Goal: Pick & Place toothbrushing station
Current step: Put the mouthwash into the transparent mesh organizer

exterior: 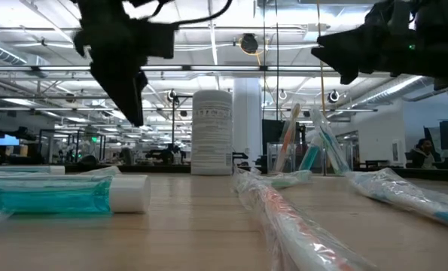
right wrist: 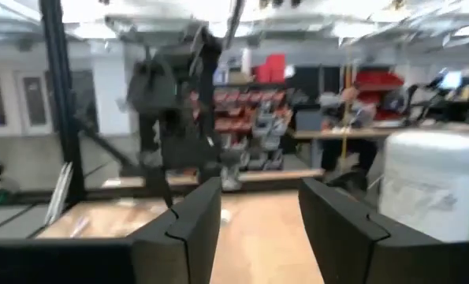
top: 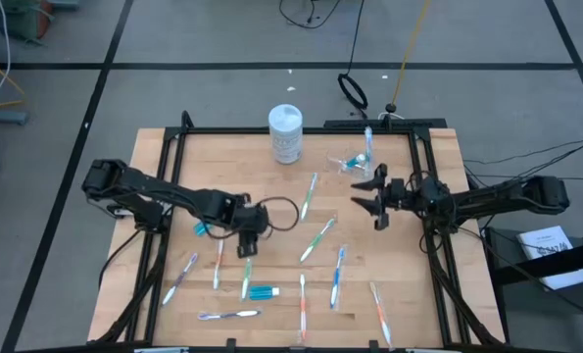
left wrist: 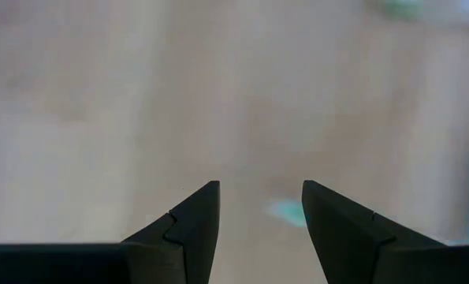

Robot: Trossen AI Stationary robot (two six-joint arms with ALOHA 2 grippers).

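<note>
Several slim toothbrushes lie flat and scattered over the wooden table, among them a green one (top: 317, 239), a blue one (top: 337, 275) and an orange one (top: 302, 304). A small blue toothpaste tube (top: 262, 292) lies near the front, another (top: 201, 228) beside the left arm. A clear cup (top: 354, 162) at the far right holds a few brushes (exterior: 293, 143). My left gripper (top: 246, 250) hangs open above the table's middle left, pointing down (left wrist: 258, 185), with nothing between its fingers. My right gripper (top: 371, 196) is open, held level above the table near the cup, pointing toward the table's left (right wrist: 258, 183).
A white lidded canister (top: 285, 132) stands at the table's far middle. A black frame (top: 271, 129) runs around the table. Wrapped brushes (exterior: 284, 218) and a toothpaste tube (exterior: 58, 193) lie close to the low camera.
</note>
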